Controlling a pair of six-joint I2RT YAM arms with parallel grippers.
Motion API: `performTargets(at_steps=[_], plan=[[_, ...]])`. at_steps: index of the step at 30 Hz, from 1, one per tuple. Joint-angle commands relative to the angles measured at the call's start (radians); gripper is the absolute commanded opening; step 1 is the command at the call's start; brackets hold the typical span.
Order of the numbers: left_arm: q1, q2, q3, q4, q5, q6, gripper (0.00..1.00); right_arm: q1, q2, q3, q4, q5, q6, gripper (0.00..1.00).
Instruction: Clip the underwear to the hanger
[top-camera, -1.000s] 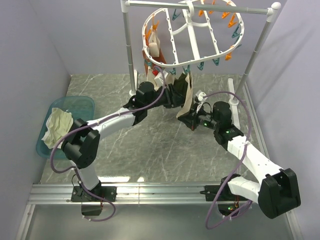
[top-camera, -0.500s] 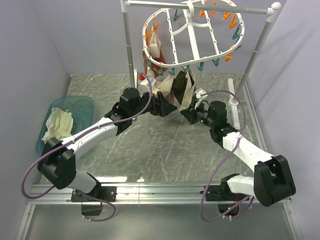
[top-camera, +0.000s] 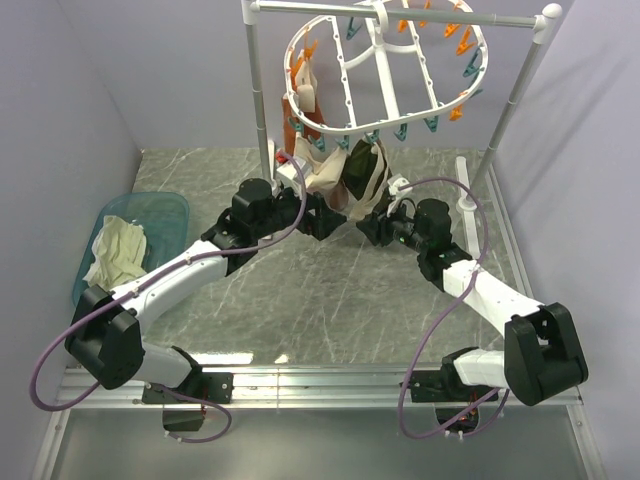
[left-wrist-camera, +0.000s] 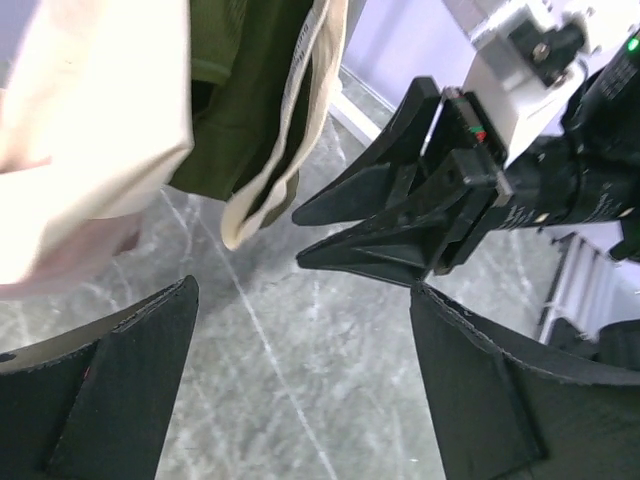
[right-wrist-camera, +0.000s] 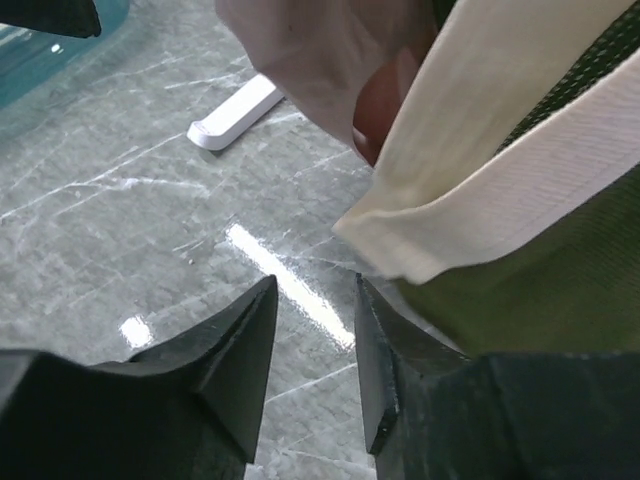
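Observation:
The underwear (top-camera: 365, 175), olive-green with a pale beige waistband, hangs from a clip on the front rim of the white oval hanger (top-camera: 384, 70). My left gripper (top-camera: 325, 218) is wide open and empty, low and to the left of the underwear. In the left wrist view (left-wrist-camera: 303, 290) the underwear (left-wrist-camera: 250, 100) hangs above and ahead of it. My right gripper (top-camera: 368, 228) is open and empty just below the underwear. In the right wrist view (right-wrist-camera: 315, 282) the green cloth (right-wrist-camera: 520, 300) hangs just right of its jaws, not between them.
A pinkish-beige garment (top-camera: 325, 180) and a rust-red one (top-camera: 295, 130) hang left of the underwear. The white pole stand (top-camera: 258, 90) holds the hanger; its foot (right-wrist-camera: 235, 112) lies on the table. A teal basin (top-camera: 160, 212) with a cream cloth (top-camera: 115, 250) sits at left.
My left arm has drawn back to the left from the underwear. My right gripper has moved slightly to below its lower edge. The underwear now hangs free from the hanger.

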Motion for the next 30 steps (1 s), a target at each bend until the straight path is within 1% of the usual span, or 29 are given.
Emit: performTargets(at_steps=[1, 4, 11, 15, 20, 22, 23, 24, 25, 26, 28, 29, 30], plan=[[0.003, -0.029, 0.005, 0.047, -0.007, 0.105, 0.92, -0.004, -0.011, 0.047, 0.020, -0.013, -0.020, 0.45], [0.001, -0.030, 0.008, 0.048, -0.009, 0.136, 0.93, -0.005, -0.026, 0.049, 0.006, -0.018, -0.019, 0.50], [0.001, -0.052, -0.007, 0.054, -0.003, 0.214, 0.93, -0.018, -0.101, 0.055, -0.061, -0.044, -0.028, 0.51], [0.001, -0.069, -0.027, 0.062, 0.011, 0.262, 0.94, -0.036, -0.181, 0.046, -0.118, -0.085, -0.037, 0.53], [0.003, -0.078, -0.033, 0.076, 0.045, 0.331, 0.95, -0.050, -0.288, 0.030, -0.170, -0.127, -0.049, 0.59], [0.001, -0.077, -0.032, 0.082, 0.051, 0.332, 0.96, -0.064, -0.319, 0.032, -0.195, -0.136, -0.049, 0.61], [0.003, -0.075, -0.026, 0.083, 0.054, 0.379, 0.96, -0.068, -0.347, 0.036, -0.210, -0.138, -0.046, 0.62], [0.001, -0.075, -0.024, 0.083, 0.060, 0.391, 0.96, -0.074, -0.359, 0.039, -0.218, -0.141, -0.045, 0.62], [0.001, -0.073, -0.021, 0.093, 0.068, 0.400, 0.96, -0.085, -0.368, 0.044, -0.224, -0.147, -0.039, 0.63], [0.001, -0.073, -0.017, 0.097, 0.075, 0.418, 0.99, -0.112, -0.381, 0.056, -0.230, -0.157, -0.014, 0.63], [-0.005, -0.072, -0.007, 0.111, 0.105, 0.438, 0.99, -0.163, -0.379, 0.078, -0.251, -0.196, 0.021, 0.63], [-0.011, -0.066, 0.005, 0.116, 0.109, 0.458, 0.99, -0.224, -0.366, 0.110, -0.259, -0.237, 0.068, 0.63], [-0.020, -0.063, 0.012, 0.120, 0.106, 0.466, 0.99, -0.254, -0.358, 0.127, -0.273, -0.253, 0.087, 0.63]])
